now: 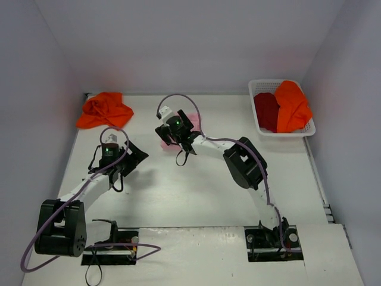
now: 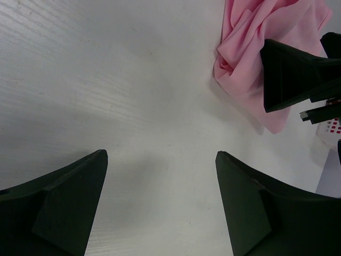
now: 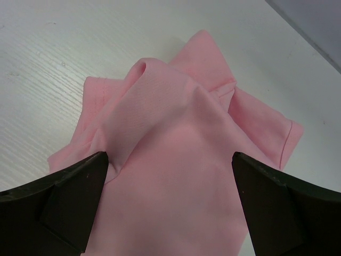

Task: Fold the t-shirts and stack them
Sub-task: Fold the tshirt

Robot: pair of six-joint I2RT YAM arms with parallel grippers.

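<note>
Progress, as judged from the present lay of things: none of the four t-shirts is seen folded, and no stack is seen anywhere on the bench (image 1: 196,196).

Item 1. Light pink t-shirt (image 3: 181,149): bunched in a rumpled heap near the middle of the bench, with a sleeve hem turned out to one side. It is taken to be the piece in hand. Spreading flat is judged to be needed before any fold can be made.

Item 2. Loose orange t-shirt (image 1: 104,110): crumpled at the far left corner of the bench, close to the left arm.

Items 3 and 4. Dark red t-shirt (image 1: 266,110) and second orange t-shirt (image 1: 292,106): lying side by side in the white basket (image 1: 253,86) at the far right, the orange one appearing to hang over the rim. Neither is folded.

Right claw (image 3: 169,154): jaws spread wide, poised directly over the pink heap. Nothing is gripped, and whether the fingers touch the cloth cannot be told.

Left claw (image 2: 160,154): jaws likewise spread wide above bare bench, near the pink heap. Nothing is held.

Remaining: all four shirts are to be flattened, folded and stacked.
</note>
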